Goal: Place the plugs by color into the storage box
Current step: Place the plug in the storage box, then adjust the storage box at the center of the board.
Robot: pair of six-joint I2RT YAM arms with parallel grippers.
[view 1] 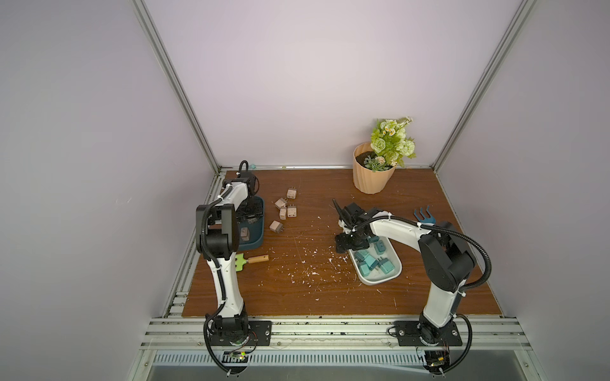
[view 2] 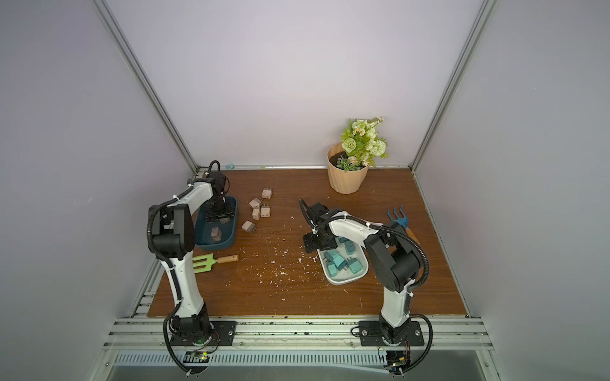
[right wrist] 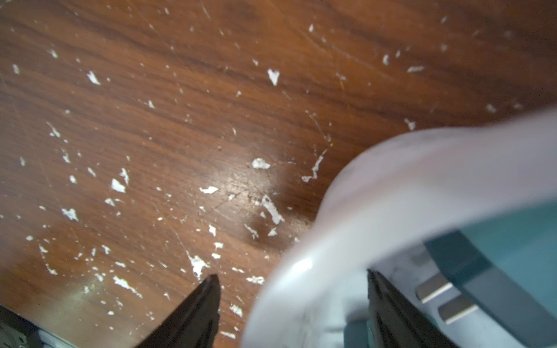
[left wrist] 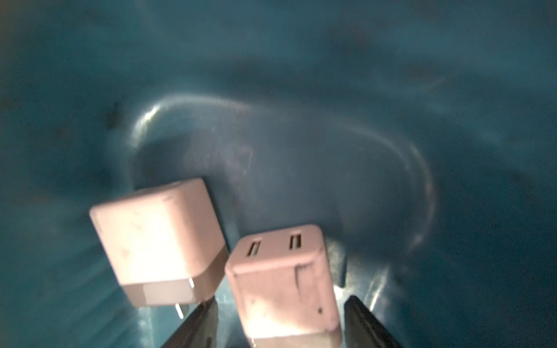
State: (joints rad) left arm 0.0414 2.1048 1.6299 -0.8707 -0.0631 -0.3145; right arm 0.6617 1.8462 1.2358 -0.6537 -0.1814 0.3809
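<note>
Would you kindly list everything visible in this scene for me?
table: one, brown, underneath
dark bin: one, teal, by left arm
white tray: one, white, by right arm
loose plugs: five, pinkish-tan, table beside bin
binned plugs: at least two, pinkish-tan, in bin
teal plugs: several, teal, in tray
flower pot: one, peach, back right
hand rake: one, blue, behind right arm
garden fork: one, green, beside left arm
white flecks: many, white, table centre
left end effector: one, black, open in bin
right end effector: one, black, open astride tray rim
</note>
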